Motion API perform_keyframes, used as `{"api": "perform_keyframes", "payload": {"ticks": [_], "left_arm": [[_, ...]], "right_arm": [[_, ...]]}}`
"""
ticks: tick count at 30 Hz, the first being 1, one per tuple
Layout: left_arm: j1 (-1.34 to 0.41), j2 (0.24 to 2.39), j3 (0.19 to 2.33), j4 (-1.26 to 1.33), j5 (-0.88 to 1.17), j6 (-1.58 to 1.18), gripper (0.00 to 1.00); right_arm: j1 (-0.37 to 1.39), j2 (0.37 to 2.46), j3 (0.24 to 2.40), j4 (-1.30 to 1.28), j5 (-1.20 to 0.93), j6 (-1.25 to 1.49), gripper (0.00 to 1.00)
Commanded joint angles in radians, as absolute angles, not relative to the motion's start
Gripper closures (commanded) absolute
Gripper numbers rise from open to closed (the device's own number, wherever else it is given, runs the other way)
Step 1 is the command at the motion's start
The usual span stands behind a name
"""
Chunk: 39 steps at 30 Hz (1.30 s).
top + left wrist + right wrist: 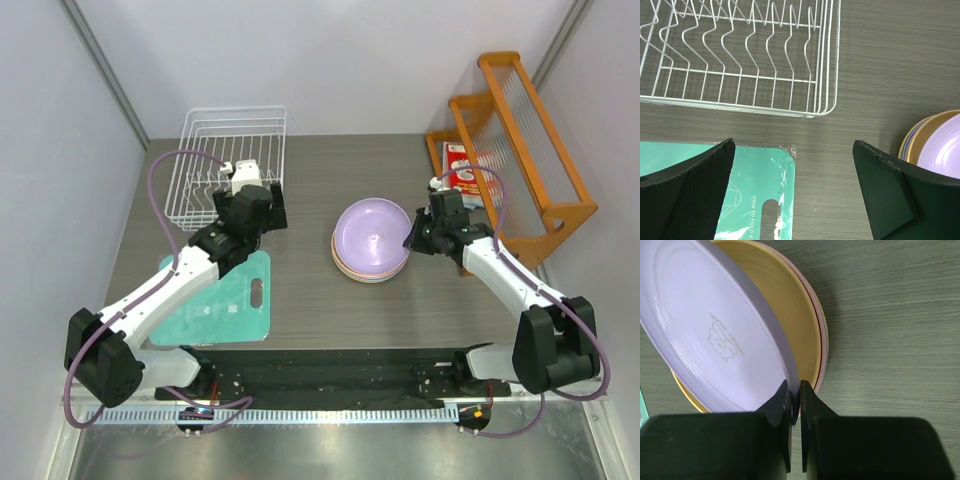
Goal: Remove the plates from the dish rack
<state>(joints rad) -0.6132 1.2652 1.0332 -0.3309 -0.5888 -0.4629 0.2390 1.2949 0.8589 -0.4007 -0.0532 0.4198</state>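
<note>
The white wire dish rack (228, 160) stands at the back left and holds no plates; it also shows in the left wrist view (740, 55). A stack of plates (370, 262) lies mid-table. My right gripper (414, 238) is shut on the rim of the lavender plate (710, 335), held tilted over the yellow-orange plate (790, 330) and the pink plate (824, 345) beneath. My left gripper (268, 212) is open and empty, between the rack and the stack, above the table. The stack's edge shows in the left wrist view (932, 140).
A teal cutting mat (222, 298) lies at the front left, partly under the left arm. An orange wooden shelf rack (520, 150) stands at the back right with a red-and-white packet (462, 168) beside it.
</note>
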Motion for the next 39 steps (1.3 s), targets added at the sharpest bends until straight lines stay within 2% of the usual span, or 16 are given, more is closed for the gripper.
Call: {"api": "perform_keyframes", "payload": {"ticks": [1, 3, 7, 8, 10, 17, 22, 26, 27, 29, 33, 39], "left_arm": [[-0.614, 1.266, 1.034, -0.321, -0.624, -0.465, 0.01], [-0.615, 1.273, 1.035, -0.321, -0.624, -0.466, 0.01], [-0.615, 1.287, 1.04, -0.314, -0.62, -0.463, 0.01], [-0.615, 1.292, 1.04, -0.311, -0.617, -0.465, 0.01], [-0.614, 1.296, 1.046, -0.301, -0.595, -0.456, 0.01], [-0.614, 1.35, 1.106, -0.351, -0.565, -0.453, 0.01], [-0.612, 1.319, 1.1, -0.345, -0.568, -0.454, 0.01], [-0.614, 1.269, 1.037, -0.287, -0.59, -0.436, 0.01], [-0.614, 1.259, 1.019, -0.272, -0.6, -0.434, 0.0], [-0.614, 1.23, 0.944, -0.232, -0.62, -0.43, 0.01], [-0.612, 1.2, 0.809, -0.04, -0.653, -0.394, 0.0], [-0.611, 1.16, 0.769, -0.048, -0.634, -0.411, 0.01]], "right_arm": [[0.238, 1.328, 0.888, -0.379, -0.126, 0.397, 0.81], [0.239, 1.336, 0.893, -0.377, -0.144, 0.385, 0.75], [0.238, 1.335, 0.896, -0.382, -0.143, 0.371, 0.52], [0.238, 1.325, 0.899, -0.383, -0.121, 0.368, 0.5], [0.239, 1.301, 0.905, -0.4, -0.092, 0.361, 0.47], [0.238, 1.149, 0.936, -0.466, 0.239, 0.359, 0.37], [0.239, 1.065, 0.841, -0.318, 0.426, 0.341, 0.36], [0.247, 1.005, 0.596, -0.028, 0.489, 0.26, 0.32], [0.252, 0.993, 0.551, 0.117, 0.494, 0.241, 0.13], [0.259, 0.988, 0.453, 0.226, 0.485, 0.19, 0.0], [0.282, 1.052, 0.347, 0.553, 0.561, 0.124, 0.0], [0.336, 1.206, 0.347, 0.6, 0.692, 0.066, 0.0]]}}
